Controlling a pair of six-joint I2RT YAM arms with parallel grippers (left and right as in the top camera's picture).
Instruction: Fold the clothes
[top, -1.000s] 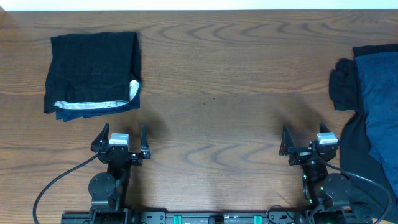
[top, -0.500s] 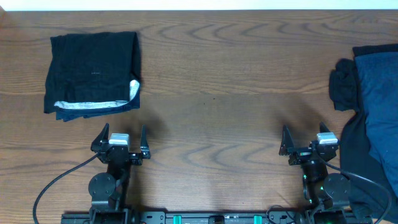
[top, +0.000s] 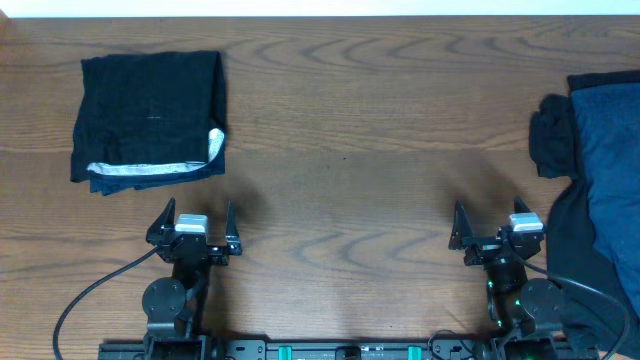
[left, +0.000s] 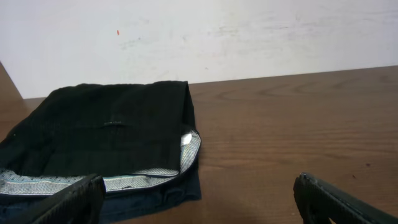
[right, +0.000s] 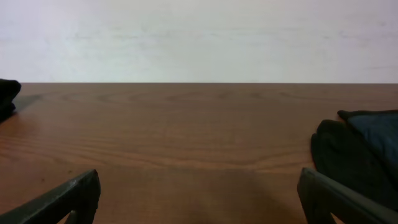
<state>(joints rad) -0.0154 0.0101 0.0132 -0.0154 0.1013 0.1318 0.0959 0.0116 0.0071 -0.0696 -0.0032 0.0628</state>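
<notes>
The left gripper (top: 199, 212) stands with its jaws spread wide and nothing between them, well above the table (top: 340, 120) near its front edge. Its own camera catches only the tips of the two fingers (left: 68, 202), cut off at the bottom corners of the frame. A cable (top: 90, 300) loops from the arm's base, which the lower edge of the overhead view crops.

Just beyond this gripper, at the table's far left, lie the shorts (top: 150, 115), black and folded to a rough rectangle, apart from the fingers. A grey strip (top: 150, 168) runs along their near edge and turns up at the right corner. Darker cloth peeks out under the strip; whether it is another layer of the same garment cannot be told. In the left wrist view the shorts' left side runs out of frame.

The right gripper (top: 489, 212) is likewise wide open and empty. To its right sits the pile (top: 550, 135): navy cloth (top: 610, 150) over black, with a bunched black lump at the left side. The pile runs off the overhead frame's right edge, so its extent and the number of garments are unclear. In the right wrist view it is a dim dark mass at the right, and a scrap of dark cloth (right: 7, 96) at the left edge is too small to identify.
</notes>
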